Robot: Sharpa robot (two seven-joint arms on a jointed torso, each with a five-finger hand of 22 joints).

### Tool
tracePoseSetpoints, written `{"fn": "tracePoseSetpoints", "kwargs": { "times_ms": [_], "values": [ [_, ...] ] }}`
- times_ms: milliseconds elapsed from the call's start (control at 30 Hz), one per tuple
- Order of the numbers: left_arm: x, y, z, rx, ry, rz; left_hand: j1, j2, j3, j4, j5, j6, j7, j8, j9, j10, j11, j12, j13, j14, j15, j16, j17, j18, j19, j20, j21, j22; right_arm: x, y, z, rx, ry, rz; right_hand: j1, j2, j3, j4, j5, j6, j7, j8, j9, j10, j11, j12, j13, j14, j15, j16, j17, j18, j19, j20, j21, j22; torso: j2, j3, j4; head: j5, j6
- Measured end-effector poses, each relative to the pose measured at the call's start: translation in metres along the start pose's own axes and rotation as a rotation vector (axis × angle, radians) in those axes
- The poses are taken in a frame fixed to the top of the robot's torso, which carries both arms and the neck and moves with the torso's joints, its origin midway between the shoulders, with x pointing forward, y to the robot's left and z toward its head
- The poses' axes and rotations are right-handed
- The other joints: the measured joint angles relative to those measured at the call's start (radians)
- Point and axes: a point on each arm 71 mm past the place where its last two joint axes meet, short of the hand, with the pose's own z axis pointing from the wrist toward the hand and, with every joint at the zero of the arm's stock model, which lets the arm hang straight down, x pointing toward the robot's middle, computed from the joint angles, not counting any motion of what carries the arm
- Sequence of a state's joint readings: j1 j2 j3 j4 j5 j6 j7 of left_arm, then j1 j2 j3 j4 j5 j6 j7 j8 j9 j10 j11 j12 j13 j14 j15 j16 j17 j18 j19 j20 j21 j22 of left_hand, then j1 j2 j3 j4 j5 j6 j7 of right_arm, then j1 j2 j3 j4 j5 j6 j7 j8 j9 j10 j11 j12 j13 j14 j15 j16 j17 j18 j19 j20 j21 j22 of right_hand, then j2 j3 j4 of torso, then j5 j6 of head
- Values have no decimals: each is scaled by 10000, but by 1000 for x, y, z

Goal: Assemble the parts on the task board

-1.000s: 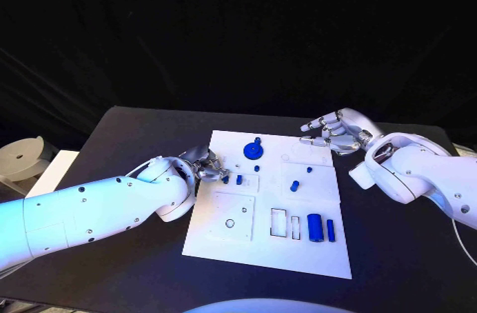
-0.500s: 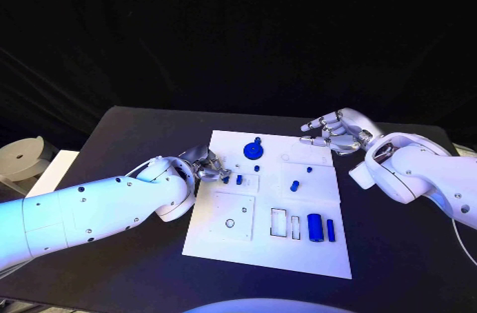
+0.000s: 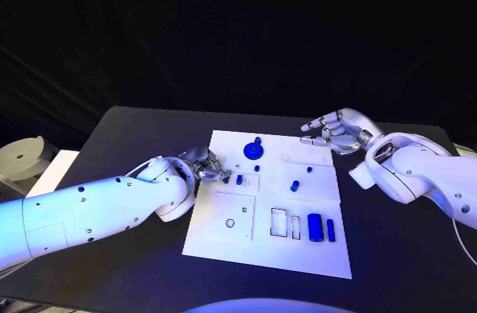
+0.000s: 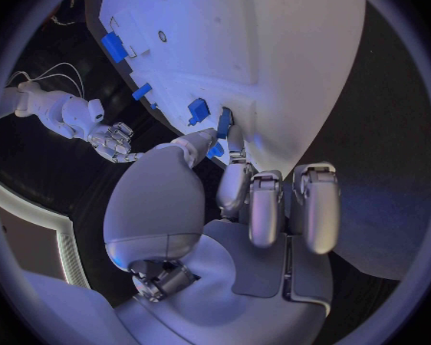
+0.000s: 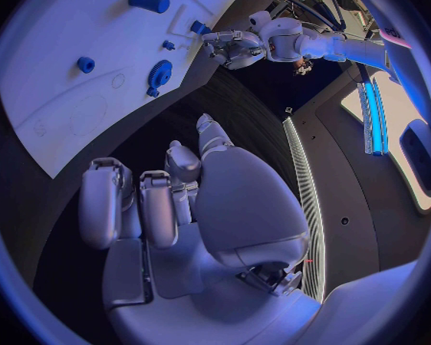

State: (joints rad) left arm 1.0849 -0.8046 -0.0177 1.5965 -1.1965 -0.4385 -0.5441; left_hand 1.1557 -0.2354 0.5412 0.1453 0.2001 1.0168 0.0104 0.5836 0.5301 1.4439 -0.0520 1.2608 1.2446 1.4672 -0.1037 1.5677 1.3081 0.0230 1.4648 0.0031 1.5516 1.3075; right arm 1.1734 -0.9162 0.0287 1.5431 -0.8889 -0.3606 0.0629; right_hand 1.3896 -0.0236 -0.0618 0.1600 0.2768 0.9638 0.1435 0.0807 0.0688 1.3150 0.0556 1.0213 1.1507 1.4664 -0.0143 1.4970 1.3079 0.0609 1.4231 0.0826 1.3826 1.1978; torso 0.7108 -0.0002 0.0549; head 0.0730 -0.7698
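Nothing has shifted since a second ago. Left silver hand [image 3: 204,167] at the flat white task board's [image 3: 238,247] left edge, fingertips pinching a small blue part [image 4: 224,120]; right silver hand [image 3: 336,134] hangs spread, holding nothing, just off the far right corner. Advice: square the piece over its slot before pressing

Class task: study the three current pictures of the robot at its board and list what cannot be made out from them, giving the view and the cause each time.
1. Head view: whether the left hand pinches a blue piece; its arm and fingers cover the spot.
2. Left wrist view: the small blue piece at the fingertips; whether it is held or only touched is unclear.
3. Head view: the shape of the blue gear; too small.
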Motion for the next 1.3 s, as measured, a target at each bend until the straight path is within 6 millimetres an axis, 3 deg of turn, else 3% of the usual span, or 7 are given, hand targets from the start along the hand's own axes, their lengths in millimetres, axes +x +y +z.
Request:
{"fn": "tracePoseSetpoints", "kwargs": {
  "times_ms": [133,200,1300],
  "values": [
    [0,0,0,-12,14,7,-16,16,-19,19,0,6,-6,-1,-7,35,-34,54,39,0,0,0,-1,0,0,0,53,0,0,0,0,0,0,0,0,0,0,0,0,0,0,0,0,0,0,0,0,0,0,0,-1,0,0,0,0,0,0,0,0,8,0],
    [0,1,0,-22,30,14,-48,48,-52,52,0,53,-53,-2,-14,35,-35,55,67,-23,-23,0,-1,-110,0,0,94,0,0,0,0,0,0,0,0,0,0,0,0,0,0,0,0,0,0,0,0,0,0,0,-1,0,0,0,0,0,0,1,-1,8,0],
    [-1,3,-4,-85,103,34,-165,10,-240,242,0,232,-88,26,35,107,-107,171,176,-1,-71,0,-4,-105,0,0,168,-1,0,0,0,6,-1,0,0,0,0,0,0,0,0,0,0,0,0,0,2,0,0,0,-5,0,0,0,0,0,0,-5,1,21,-50]
  ]
}}
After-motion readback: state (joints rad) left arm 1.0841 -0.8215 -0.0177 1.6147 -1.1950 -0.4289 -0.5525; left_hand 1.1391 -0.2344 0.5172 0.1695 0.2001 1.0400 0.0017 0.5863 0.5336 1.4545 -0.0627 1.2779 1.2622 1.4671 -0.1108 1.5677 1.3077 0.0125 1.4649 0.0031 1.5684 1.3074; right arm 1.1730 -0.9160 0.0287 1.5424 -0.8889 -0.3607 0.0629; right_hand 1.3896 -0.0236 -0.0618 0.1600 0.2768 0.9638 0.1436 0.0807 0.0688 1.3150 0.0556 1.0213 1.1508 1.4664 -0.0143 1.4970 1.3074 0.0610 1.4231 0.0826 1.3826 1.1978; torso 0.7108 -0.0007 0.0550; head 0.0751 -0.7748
